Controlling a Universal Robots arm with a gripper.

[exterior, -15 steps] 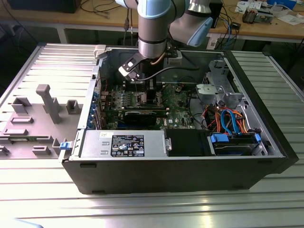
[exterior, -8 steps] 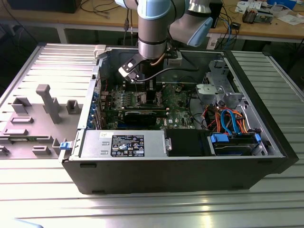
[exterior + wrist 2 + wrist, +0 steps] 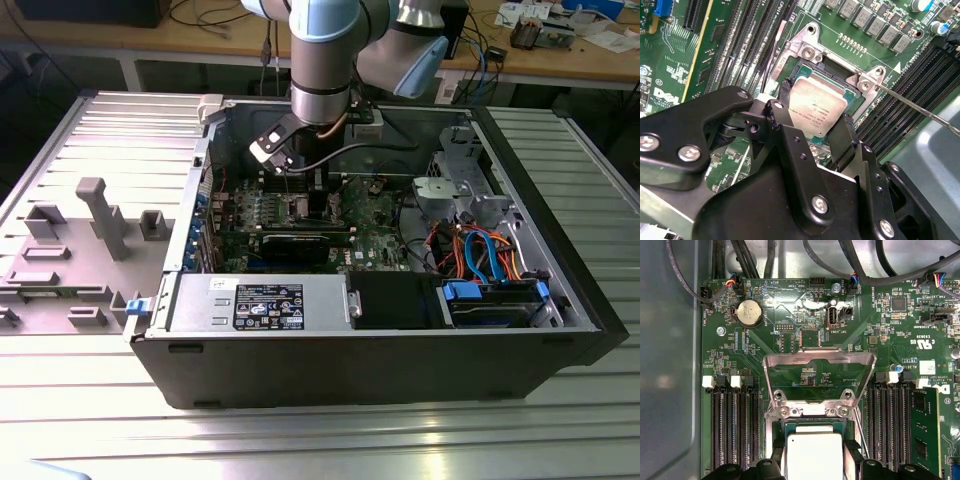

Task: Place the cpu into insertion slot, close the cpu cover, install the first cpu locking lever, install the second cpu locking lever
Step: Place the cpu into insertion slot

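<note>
Our gripper (image 3: 815,114) pinches the cpu (image 3: 818,102) by two opposite edges. The cpu lies flat, metal top up, squared to the insertion slot (image 3: 837,75), seated or just above it; we cannot tell which. Being square, it has no long axis. The cpu cover (image 3: 790,356) stands open, and both locking levers (image 3: 774,47) are unlatched.

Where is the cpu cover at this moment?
In the first wrist view the cpu cover stands swung open, hinged at the edge of the insertion slot, between the memory slots and just beyond the cpu.
</note>
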